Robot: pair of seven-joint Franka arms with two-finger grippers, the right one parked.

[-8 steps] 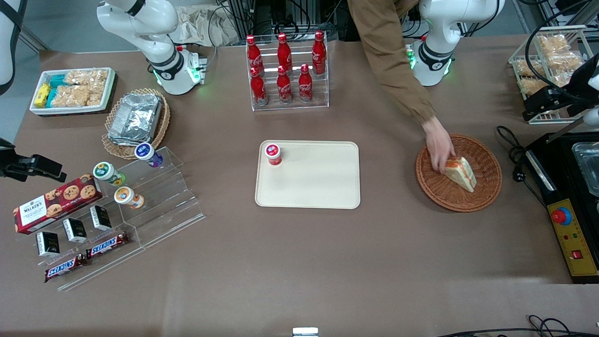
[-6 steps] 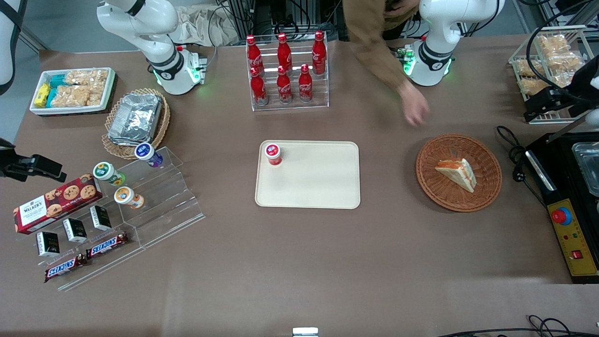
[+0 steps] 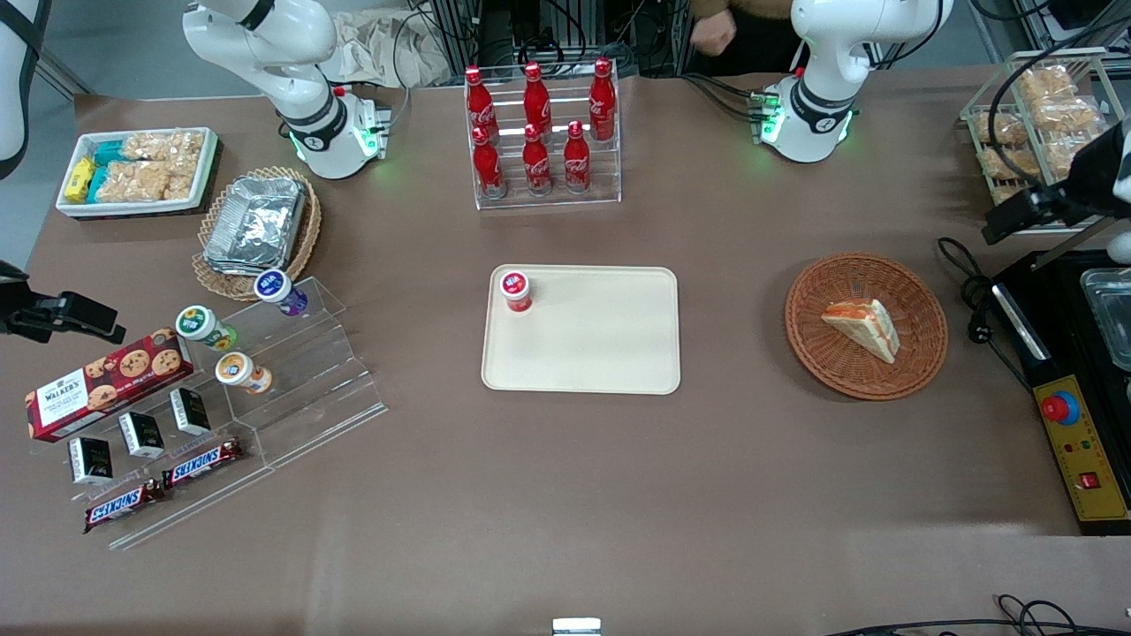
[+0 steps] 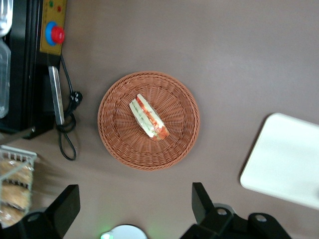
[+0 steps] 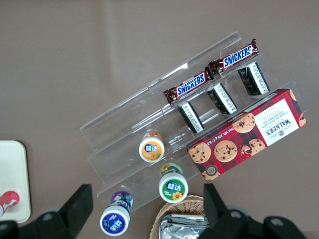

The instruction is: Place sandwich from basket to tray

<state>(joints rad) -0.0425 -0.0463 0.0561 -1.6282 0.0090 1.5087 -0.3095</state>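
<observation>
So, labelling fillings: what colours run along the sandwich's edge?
Orange-red and green, on the sandwich; clearest in the left wrist view.

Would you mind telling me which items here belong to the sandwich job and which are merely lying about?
Belongs to the job:
sandwich, lying in the basket
basket
tray
left gripper, open, above the basket

Just lying about:
red-capped cup on the tray
cola bottles
Snickers bars
cookie box
foil trays
</observation>
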